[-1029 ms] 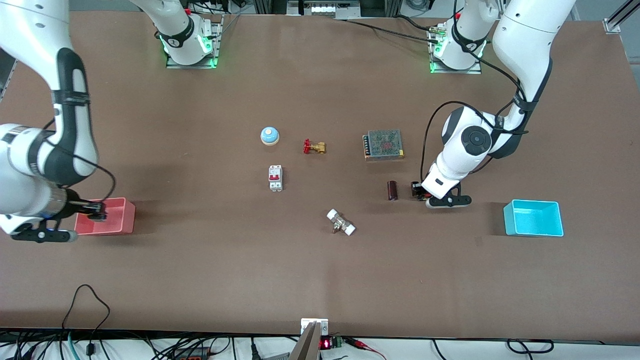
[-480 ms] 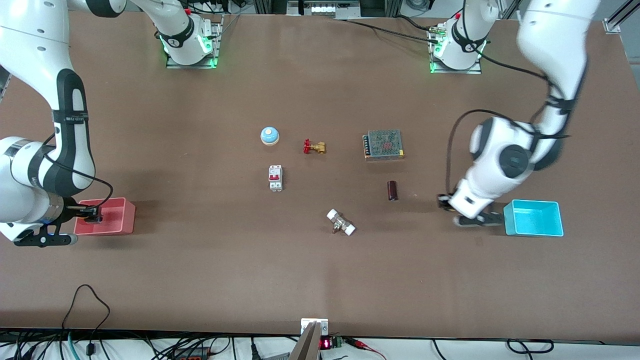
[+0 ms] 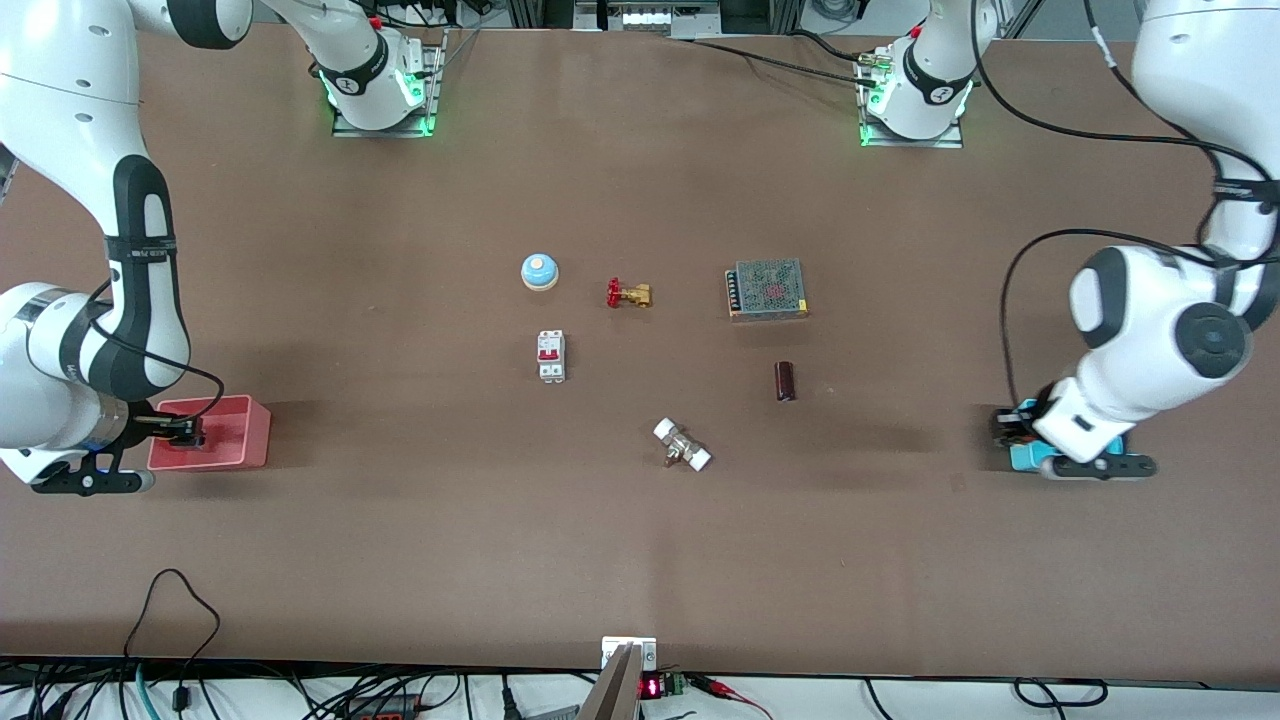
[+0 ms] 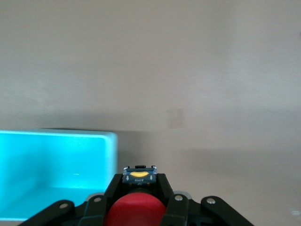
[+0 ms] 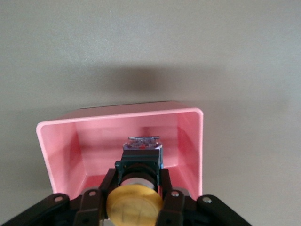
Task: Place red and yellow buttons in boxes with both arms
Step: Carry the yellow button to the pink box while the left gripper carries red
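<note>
My left gripper [image 3: 1003,428] [image 4: 139,188] is shut on the red button [image 4: 134,210] and holds it over the edge of the cyan box [image 3: 1022,456] [image 4: 56,165] at the left arm's end of the table; the arm hides most of that box in the front view. My right gripper [image 3: 185,430] [image 5: 139,181] is shut on the yellow button [image 5: 134,205] and holds it over the pink-red box [image 3: 235,432] [image 5: 186,136] at the right arm's end of the table.
Mid-table lie a blue dome [image 3: 539,271], a brass valve with a red handle [image 3: 628,294], a white circuit breaker [image 3: 551,356], a meshed power supply [image 3: 767,290], a dark cylinder [image 3: 785,381] and a white-ended fitting [image 3: 682,445].
My left arm has carried the red button from beside the dark cylinder across to the cyan box. My right gripper has shifted slightly over the pink-red box.
</note>
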`<state>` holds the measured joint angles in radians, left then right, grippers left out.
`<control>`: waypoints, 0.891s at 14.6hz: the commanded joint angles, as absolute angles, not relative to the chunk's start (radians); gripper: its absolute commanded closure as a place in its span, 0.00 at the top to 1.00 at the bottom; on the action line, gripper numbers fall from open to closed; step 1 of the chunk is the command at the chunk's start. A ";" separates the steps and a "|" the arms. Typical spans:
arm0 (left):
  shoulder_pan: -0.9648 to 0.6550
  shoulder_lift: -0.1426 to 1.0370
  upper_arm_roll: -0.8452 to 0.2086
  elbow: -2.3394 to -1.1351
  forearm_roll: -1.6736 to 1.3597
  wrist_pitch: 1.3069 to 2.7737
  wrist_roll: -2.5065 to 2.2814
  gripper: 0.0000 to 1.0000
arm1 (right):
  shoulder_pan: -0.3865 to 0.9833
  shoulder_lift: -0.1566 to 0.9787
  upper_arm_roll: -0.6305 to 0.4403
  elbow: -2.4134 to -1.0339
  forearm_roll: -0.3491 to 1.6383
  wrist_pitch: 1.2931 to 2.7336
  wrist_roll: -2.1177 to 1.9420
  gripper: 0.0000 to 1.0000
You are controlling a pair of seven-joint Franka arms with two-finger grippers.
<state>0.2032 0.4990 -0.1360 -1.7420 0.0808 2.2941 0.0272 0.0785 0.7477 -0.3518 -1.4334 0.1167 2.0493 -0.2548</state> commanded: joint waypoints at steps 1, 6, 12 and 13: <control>0.267 0.569 -0.149 -1.672 0.100 2.284 0.124 0.01 | 0.060 0.772 -0.336 -1.405 0.159 2.040 -0.275 0.33; 0.345 0.639 -0.150 -1.667 0.091 2.374 0.258 0.01 | 0.055 0.793 -0.336 -1.405 0.183 2.049 -0.275 0.33; 0.380 0.687 -0.158 -1.687 0.089 2.439 0.311 0.01 | 0.046 0.807 -0.330 -1.405 0.195 2.051 -0.275 0.33; 0.379 0.687 -0.158 -1.696 0.089 2.439 0.311 0.01 | 0.046 0.807 -0.330 -1.405 0.212 2.051 -0.275 0.33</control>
